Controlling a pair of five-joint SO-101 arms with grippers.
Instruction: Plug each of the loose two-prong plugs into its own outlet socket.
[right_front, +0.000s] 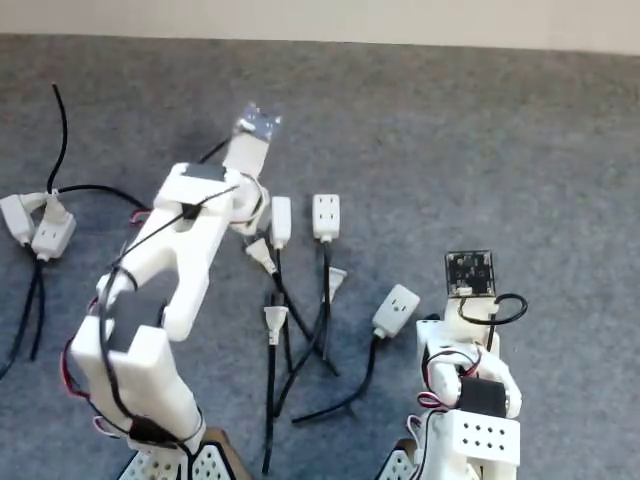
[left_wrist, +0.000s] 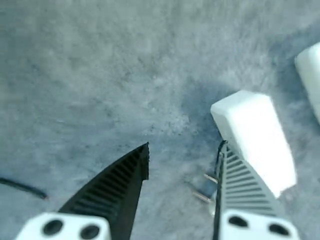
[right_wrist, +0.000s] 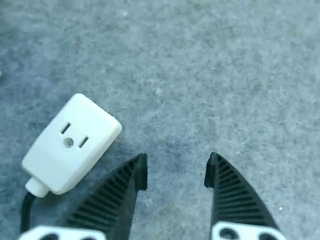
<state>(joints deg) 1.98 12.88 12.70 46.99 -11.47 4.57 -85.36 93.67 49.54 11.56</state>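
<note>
My left gripper (left_wrist: 184, 147) hangs open just above the grey carpet. A white outlet socket (left_wrist: 255, 140) lies against the outer side of one of its fingers (left_wrist: 240, 185), and the two metal prongs of a plug (left_wrist: 204, 187) show at that finger's inner side. In the high view the left arm (right_front: 190, 240) stretches over that socket (right_front: 281, 220) and plug (right_front: 262, 255). My right gripper (right_wrist: 177, 157) is open over bare carpet, with another white socket (right_wrist: 70, 142) face up beside it. Two more loose plugs (right_front: 275, 322) (right_front: 335, 282) lie between the arms.
A third free socket (right_front: 326, 215) lies next to the left arm's one. Black cords (right_front: 300, 370) cross between the arm bases. At the far left a plugged pair (right_front: 35, 225) rests with its cords. The right arm (right_front: 465, 380) stays folded near its base.
</note>
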